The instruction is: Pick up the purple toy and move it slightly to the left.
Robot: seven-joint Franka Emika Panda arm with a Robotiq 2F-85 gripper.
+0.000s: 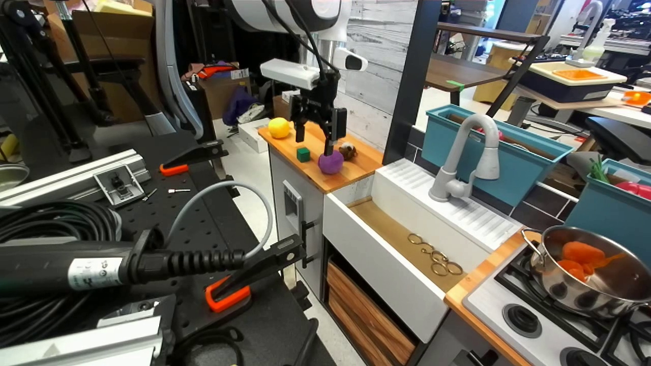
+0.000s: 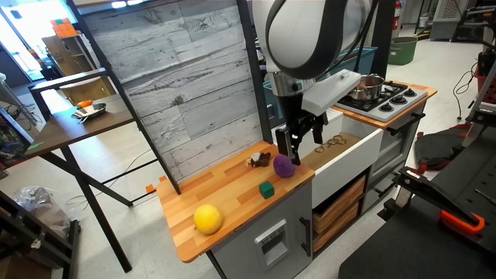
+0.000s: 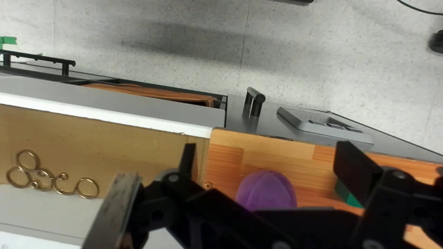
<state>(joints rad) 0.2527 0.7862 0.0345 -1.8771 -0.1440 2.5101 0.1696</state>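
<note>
- Now the fingers (image 3: 354, 169) are spread wide, and in the wrist view the purple toy (image 3: 266, 190) shows between them.
- They do not touch it.
- It sits on the surface (image 2: 219, 186), near the sink (image 2: 348, 166).
- Close by are a block (image 2: 266, 190) and a brown toy (image 2: 263, 159).

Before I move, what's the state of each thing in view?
Pincer: open
Purple toy: on the counter, ungripped
Green block: on the counter
Yellow ball: on the counter
Brown toy: on the counter
Pot: uncovered, on the stove, orange pieces inside
Tap: no water showing
Cabinet door: shut
Stove knobs: can't tell on or off
</note>
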